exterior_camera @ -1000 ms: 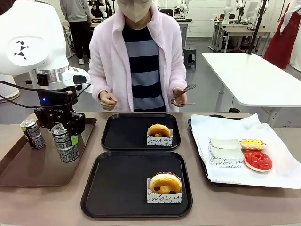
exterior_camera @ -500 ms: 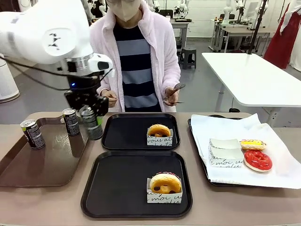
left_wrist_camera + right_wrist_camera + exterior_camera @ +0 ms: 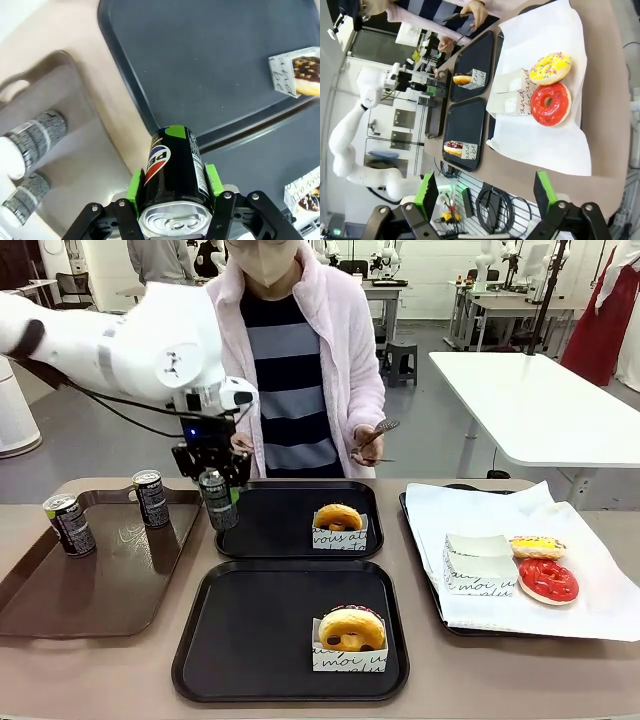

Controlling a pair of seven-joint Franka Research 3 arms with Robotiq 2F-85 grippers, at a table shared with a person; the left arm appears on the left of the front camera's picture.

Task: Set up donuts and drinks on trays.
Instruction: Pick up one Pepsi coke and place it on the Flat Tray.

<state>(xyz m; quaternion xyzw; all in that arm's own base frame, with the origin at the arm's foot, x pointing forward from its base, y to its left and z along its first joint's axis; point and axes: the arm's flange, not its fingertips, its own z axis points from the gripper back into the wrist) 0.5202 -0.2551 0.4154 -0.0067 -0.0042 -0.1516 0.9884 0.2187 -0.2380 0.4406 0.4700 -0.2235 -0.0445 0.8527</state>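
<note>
- The slim black drink can point(image 3: 175, 170) with a silver top is clamped upright between the green pads of the left gripper point(image 3: 175, 182); it hangs clear of the table, right at the left rim of the far tray point(image 3: 270, 530), a black, nearly square plastic one
- That tray carries a golden-brown ring donut point(image 3: 338, 518) in a white printed paper sleeve on its right side, and its left half is bare
- The matching near tray point(image 3: 240, 640) lies just in front, with a second donut point(image 3: 351, 628) in its sleeve and no drink
- Two more cans point(image 3: 70, 523) stand upright on the long brown tray point(image 3: 90, 590) at the left
- The right gripper point(image 3: 486, 192) has its jaws spread wide with nothing between them, well away from the trays
- A person stands at the far side holding tongs point(image 3: 385, 430); on the paper-lined tray point(image 3: 470, 505) lie a red iced donut point(image 3: 548, 580) and a yellow iced donut point(image 3: 538, 546) beside empty sleeves point(image 3: 478, 565)
- Step in hand, as I judge it: bringing the first drink to the far tray
- The next move calls for shifting the can inward past the rim, lowering it flat onto bare tray floor well apart from the donut, then letting go; a base set on the raised rim would likely tip
</note>
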